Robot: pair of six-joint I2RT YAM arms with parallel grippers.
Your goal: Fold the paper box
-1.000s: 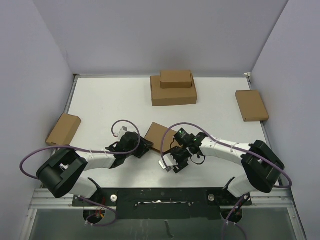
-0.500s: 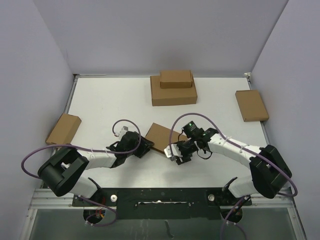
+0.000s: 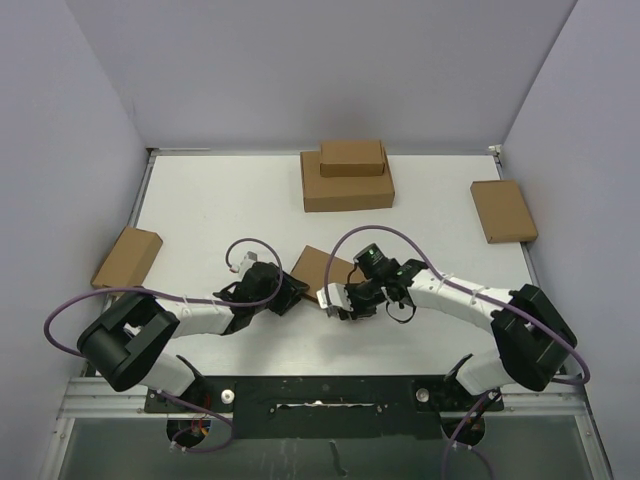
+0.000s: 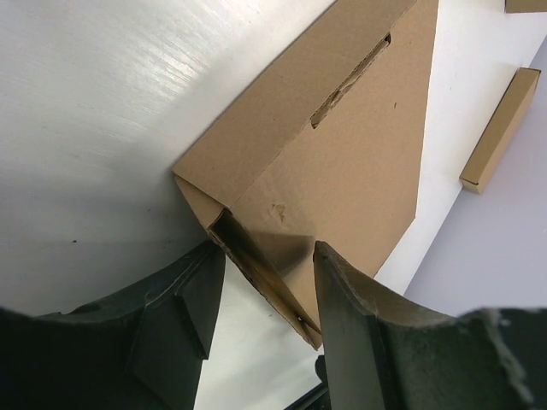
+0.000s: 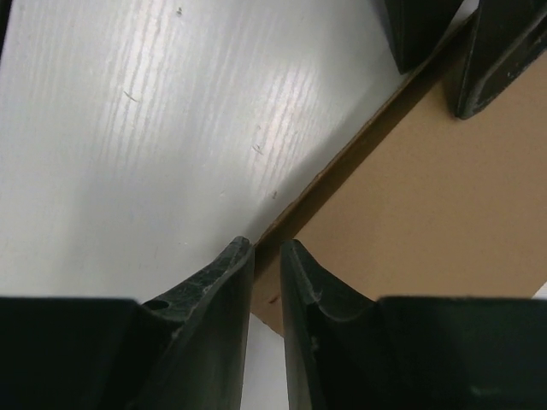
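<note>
From above, the box (image 3: 318, 266) lies flat on the table (image 3: 200, 200), near the middle of its near edge. My left gripper (image 3: 288, 296) is at the box's near left corner and my right gripper (image 3: 330, 298) is at its near edge, the two close together. If either swings inward, I think they could knock each other.

Left wrist: my left jaws stand part-way apart astride the box's (image 4: 342, 162) corner. Both fingers (image 4: 350, 316) look pressed to it, so I take it as held. It is a hold on one corner only, so a hard pull from the other side could pivot the box or tear the thin board.

Right wrist: my right jaws are nearly closed, a slit between them, with the tips at the box's (image 5: 427, 213) edge where it meets the table. Whether they bite cardboard I cannot tell. If they shut beside the edge, they would catch nothing and shove the box instead.
</note>
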